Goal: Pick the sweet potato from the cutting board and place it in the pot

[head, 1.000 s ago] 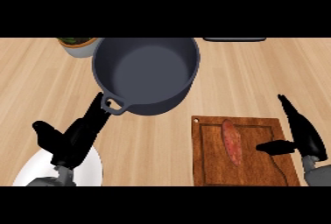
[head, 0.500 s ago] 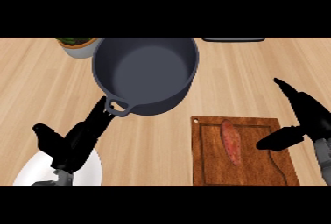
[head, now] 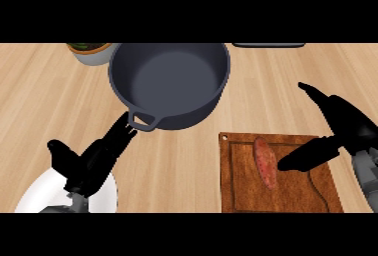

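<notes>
A long reddish sweet potato [head: 265, 162] lies lengthwise on the left half of the brown cutting board [head: 247, 197] at the lower right. My right hand [head: 345, 127] hovers over the board's right side, open, with the thumb stretched toward the sweet potato and close beside it. The fingers point up and away. The dark grey pot [head: 170, 82] stands at the upper middle, empty, with a handle at its near left. My left hand [head: 92, 160] is open at the lower left, fingers pointing toward that handle.
A small pot with green plants [head: 92, 51] stands at the upper left, next to the dark pot. A dark flat object [head: 269, 45] shows at the top edge. A white rounded shape [head: 44, 197] sits at the lower left corner.
My right hand has moved up and leftward over the board, its thumb now nearer the sweet potato. The left hand has barely moved.
</notes>
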### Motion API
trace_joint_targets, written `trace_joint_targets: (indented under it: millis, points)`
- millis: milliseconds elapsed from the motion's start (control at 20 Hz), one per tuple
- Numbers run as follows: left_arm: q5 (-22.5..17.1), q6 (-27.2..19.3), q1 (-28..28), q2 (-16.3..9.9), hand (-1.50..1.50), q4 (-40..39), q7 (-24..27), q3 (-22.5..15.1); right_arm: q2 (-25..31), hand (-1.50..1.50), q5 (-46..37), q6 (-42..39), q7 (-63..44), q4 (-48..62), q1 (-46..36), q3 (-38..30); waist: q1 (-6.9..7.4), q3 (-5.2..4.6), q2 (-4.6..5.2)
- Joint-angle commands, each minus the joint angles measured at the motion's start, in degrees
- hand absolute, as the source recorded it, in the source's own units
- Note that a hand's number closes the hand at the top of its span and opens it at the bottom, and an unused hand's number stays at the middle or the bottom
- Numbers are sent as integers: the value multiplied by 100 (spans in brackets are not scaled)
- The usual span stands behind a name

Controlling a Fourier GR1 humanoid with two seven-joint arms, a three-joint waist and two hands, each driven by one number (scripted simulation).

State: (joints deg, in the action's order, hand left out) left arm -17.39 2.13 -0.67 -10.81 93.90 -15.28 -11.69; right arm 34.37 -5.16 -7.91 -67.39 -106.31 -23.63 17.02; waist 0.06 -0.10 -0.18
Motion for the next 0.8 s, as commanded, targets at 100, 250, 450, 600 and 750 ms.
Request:
trace_joint_targets:
  millis: [100,250,450,600,750]
  points:
    - [68,56,86,149,0,-186,259,6,-580,-150,-228,176,-1200,25,-76,316,-3,3,10]
    - [106,168,293,60,0,-18,218,-54,-909,-150,-469,238,-966,439,-135,496,40,5,12]
    - [19,295,30,-27,0,-280,122,139,-879,-150,-636,-40,-1091,594,-245,609,27,2,17]
    - [-52,371,160,-168,0,-40,60,243,-989,-150,-1220,222,-1012,347,368,1133,1,3,0]
    - [57,226,187,1,0,59,57,124,-712,-150,-960,-238,-1258,586,-23,673,14,2,2]
